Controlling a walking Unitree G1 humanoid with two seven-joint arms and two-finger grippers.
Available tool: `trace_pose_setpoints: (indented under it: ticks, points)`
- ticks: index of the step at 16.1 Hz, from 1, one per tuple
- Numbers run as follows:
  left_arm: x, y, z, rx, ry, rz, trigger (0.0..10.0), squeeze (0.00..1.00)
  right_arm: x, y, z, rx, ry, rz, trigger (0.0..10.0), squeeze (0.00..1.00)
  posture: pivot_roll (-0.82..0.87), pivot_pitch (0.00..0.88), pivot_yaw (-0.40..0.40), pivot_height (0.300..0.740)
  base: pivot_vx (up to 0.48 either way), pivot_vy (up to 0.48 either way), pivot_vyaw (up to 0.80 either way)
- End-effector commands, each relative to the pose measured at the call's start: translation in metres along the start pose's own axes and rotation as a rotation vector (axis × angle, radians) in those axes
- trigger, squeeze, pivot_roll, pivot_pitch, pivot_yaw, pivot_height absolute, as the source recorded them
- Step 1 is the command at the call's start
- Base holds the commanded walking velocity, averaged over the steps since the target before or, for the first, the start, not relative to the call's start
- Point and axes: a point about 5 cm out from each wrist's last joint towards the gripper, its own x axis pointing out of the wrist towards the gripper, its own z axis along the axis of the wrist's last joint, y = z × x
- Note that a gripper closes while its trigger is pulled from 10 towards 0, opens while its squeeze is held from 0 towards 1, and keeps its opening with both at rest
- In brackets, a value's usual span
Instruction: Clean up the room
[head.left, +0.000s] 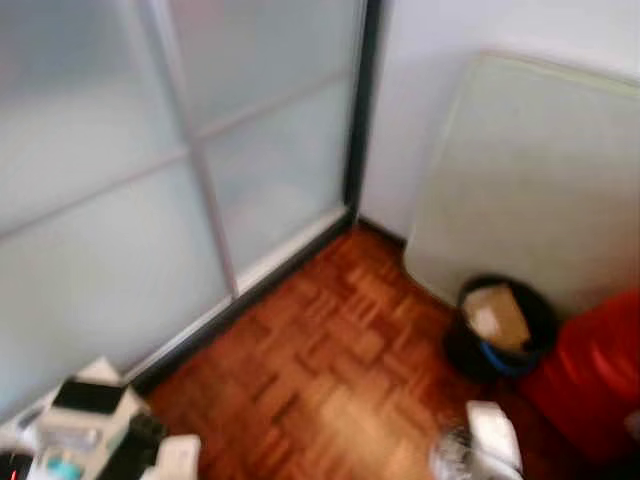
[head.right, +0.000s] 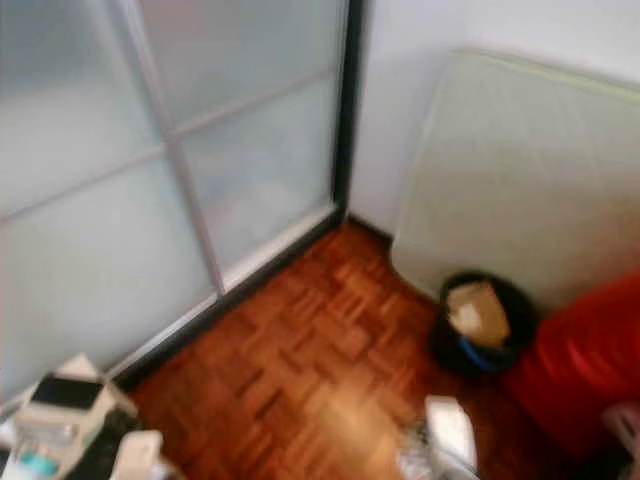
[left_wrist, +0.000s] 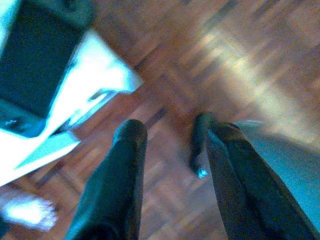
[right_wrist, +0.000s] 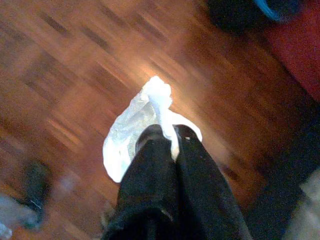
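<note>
The robot is standing on a parquet floor (head.left: 330, 380) and looking down into a corner of the room, and the head views are coming through blurred. On the left, frosted sliding doors (head.left: 150, 170) are running back to the far corner, and a pale flat panel (head.left: 540, 180) is leaning against the white wall on the right.

The right tool (right_wrist: 170, 134) is hanging over the floor with its two black fingers clenched on a twisted neck of a crumpled white plastic bag (right_wrist: 127, 132), which is dangling below the fingertips, clear of the wood. In the head views the same bag (head.left: 480, 440) is showing near the bottom edge, to the right of centre.

Just beyond it, farther right, a black waste bin (head.left: 505, 325) is sitting at the foot of the pale panel, with a brown paper piece (head.left: 497, 315) lying in its mouth. A red object (head.left: 595, 370), too blurred to name, is touching the bin's right side.

The left tool (left_wrist: 172, 137) is hanging released, its fingers apart above bare floor, near a white unit (left_wrist: 75, 95) in the near left corner.
</note>
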Motion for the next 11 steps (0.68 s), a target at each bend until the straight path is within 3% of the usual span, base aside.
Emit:
trace_pose_setpoints:
  ticks: [1,11]
  points:
    - [0.0018,-0.0087,0.0088,-0.002,-0.024,-0.021,10.0,0.00,-0.0048,-0.0148,-0.0141,0.039,0.034,-0.044,10.0,0.00,0.05,0.000,-0.039,0.740,0.334,0.000,0.00]
    - [0.0019,-0.0079,0.0099,-0.002,-0.028,-0.019,10.0,0.00,-0.0045,-0.0150,-0.0130,0.048,0.032,-0.050,10.0,0.00,0.05,0.000,-0.036,0.740,0.414,0.000,0.00]
